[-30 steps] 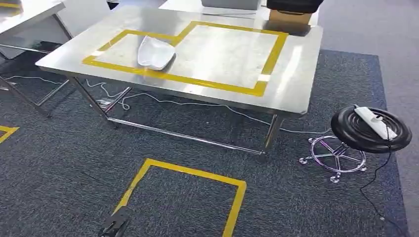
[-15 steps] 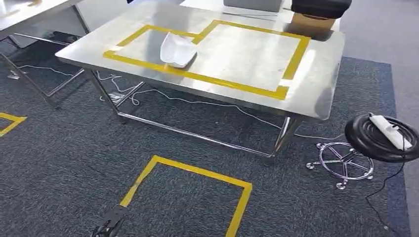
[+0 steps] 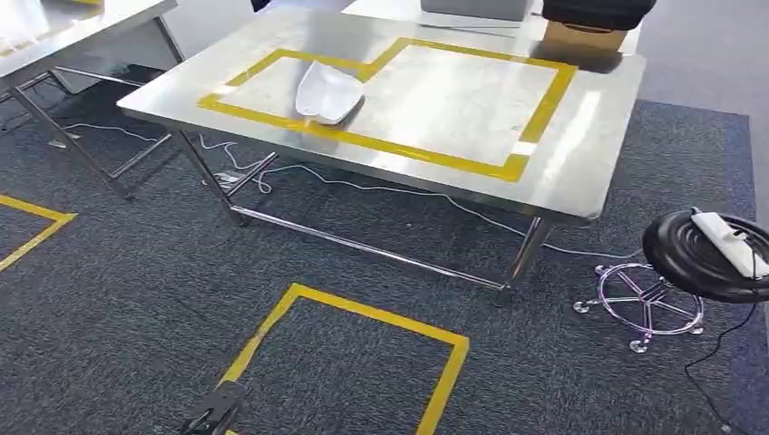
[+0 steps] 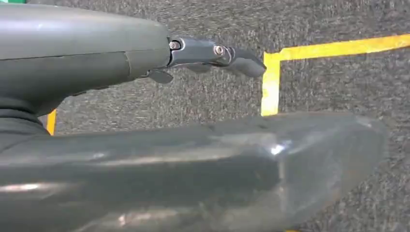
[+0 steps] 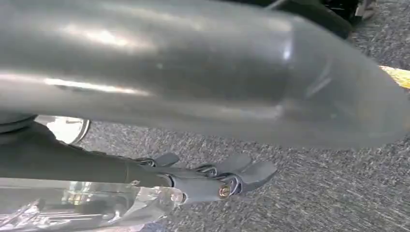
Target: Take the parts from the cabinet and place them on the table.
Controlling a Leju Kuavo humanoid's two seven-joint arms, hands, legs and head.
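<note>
A white shell-shaped part (image 3: 328, 93) lies on the steel table (image 3: 580, 154), inside the left yellow-taped field. My left hand (image 3: 213, 417) hangs low over the carpet near a taped floor square; in the left wrist view its dark fingers (image 4: 217, 53) are stretched out with nothing in them. In the right wrist view my right hand (image 5: 203, 179) also shows straight fingers (image 5: 241, 171). A pale glossy thing (image 5: 72, 208) lies behind those fingers, and I cannot tell whether the hand holds it.
A yellow taped square (image 3: 354, 362) marks the carpet in front of the table. A black stool (image 3: 712, 258) with a white power strip and chrome base stands at the right. Cables run under the table. A second table (image 3: 82, 23) is at the far left, and a cardboard box (image 3: 585, 34) sits at the table's back.
The whole scene has slid to the right in the head view, so the camera has turned left. The white part stays put on the table.
</note>
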